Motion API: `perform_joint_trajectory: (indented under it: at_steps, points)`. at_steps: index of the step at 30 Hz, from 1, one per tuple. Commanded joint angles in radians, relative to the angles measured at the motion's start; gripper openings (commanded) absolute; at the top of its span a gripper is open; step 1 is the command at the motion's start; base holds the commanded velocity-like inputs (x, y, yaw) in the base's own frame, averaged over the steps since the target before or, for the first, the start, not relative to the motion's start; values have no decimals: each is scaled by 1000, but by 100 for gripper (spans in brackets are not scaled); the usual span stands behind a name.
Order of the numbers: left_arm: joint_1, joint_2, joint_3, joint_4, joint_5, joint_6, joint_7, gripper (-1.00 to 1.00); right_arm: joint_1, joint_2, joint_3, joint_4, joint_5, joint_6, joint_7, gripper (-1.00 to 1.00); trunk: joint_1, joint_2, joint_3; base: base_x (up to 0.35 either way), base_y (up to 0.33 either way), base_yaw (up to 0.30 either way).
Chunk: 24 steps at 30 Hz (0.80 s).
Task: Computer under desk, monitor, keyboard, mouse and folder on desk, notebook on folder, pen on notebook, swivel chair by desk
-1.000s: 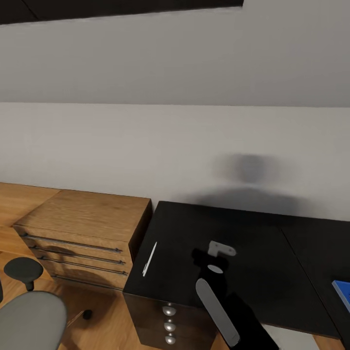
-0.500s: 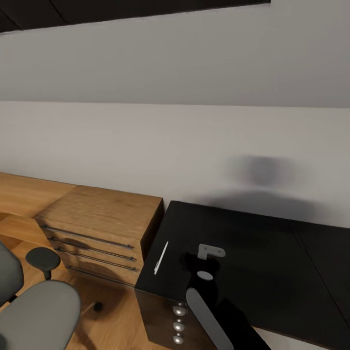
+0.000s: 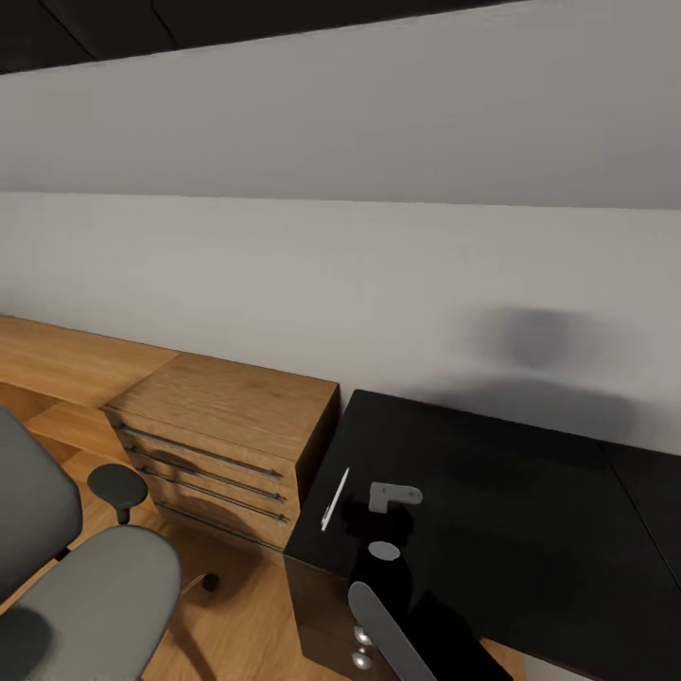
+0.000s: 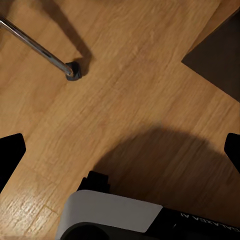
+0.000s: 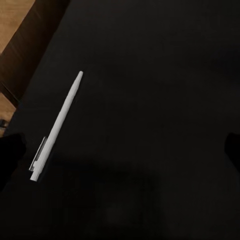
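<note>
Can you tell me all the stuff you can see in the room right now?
pen: one, whitish, lying on the desk near its left end
desk: one, black, against the wall, silver drawer knobs at its front
wooden dresser: one, light brown, long bar handles, just left of the desk
swivel chair: one, grey with a black armrest, on the floor at the left
chair leg and castor: one chrome leg with a dark castor, on the wooden floor
wall: pale grey, behind the desk and dresser
right gripper: open, dark fingertips at both edges of the right wrist view, above the pen
left gripper: open, above the wooden floor
</note>
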Motion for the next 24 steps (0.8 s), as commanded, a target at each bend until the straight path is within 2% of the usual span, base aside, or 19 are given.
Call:
perform_joint_trajectory:
  at_steps: [1, 5, 6, 8, 15, 20, 24]
  points:
    - [0, -5, 2, 6, 10, -9, 2, 100, -7, 6, -5, 5, -10, 14, -1, 100, 0, -1, -1, 0, 0, 0]
    - [-1, -7, 2, 25, 8, -31, 2, 100, -29, 28, -27, 27, -32, 36, 21, 100, 0, -1, -1, 0, 0, 0]
    - [-1, -8, 2, 19, 8, -37, 2, 100, -35, 34, -33, 33, -26, 42, 27, 100, 0, -1, -1, 0, 0, 0]
    - [-2, -12, 2, 8, 7, -48, 2, 100, -46, 27, -40, 44, -15, 30, 37, 100, 0, -1, -1, 0, 0, 0]
    - [-2, -17, 2, -10, 7, -34, 2, 100, -18, 8, -1, 15, 24, 3, -3, 100, 0, -1, -1, 0, 0, 0]
    - [-2, -17, 2, -11, 7, -32, 2, 100, 10, 6, 25, -13, 27, 0, -31, 100, 0, -1, -1, 0, 0, 0]
    - [-2, -17, 2, -12, 7, -33, 2, 100, 20, 5, 27, -35, 27, 0, -45, 100, 0, -1, -1, 0, 0, 0]
